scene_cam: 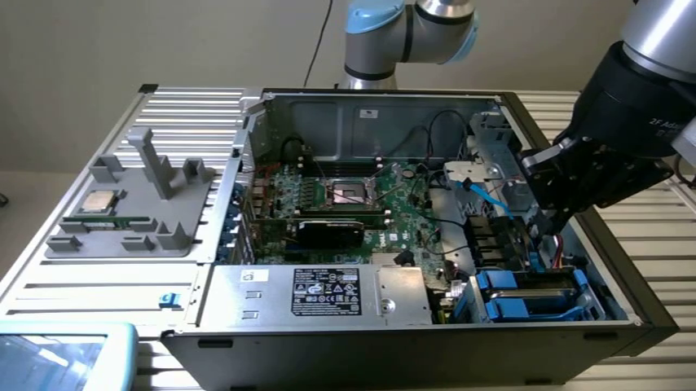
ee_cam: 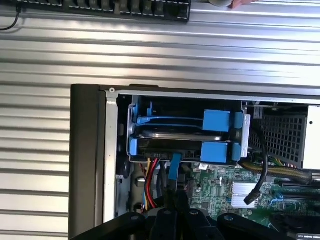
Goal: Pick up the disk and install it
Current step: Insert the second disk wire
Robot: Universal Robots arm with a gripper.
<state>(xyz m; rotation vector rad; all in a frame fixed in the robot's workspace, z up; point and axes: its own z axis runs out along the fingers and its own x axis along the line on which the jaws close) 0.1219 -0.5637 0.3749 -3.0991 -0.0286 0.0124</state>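
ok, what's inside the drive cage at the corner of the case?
The drive cage holds blue-railed carriers stacked in it; a silver-grey disk edge shows between them. Cables run below. The disk's label and connectors are covered.

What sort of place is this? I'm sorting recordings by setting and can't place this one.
Probably a robotics lab or test bench for computer assembly. An open computer case lies on a ribbed metal table, a grey parts holder sits beside it, and a robot arm's gripper reaches inside near the blue drive bay.
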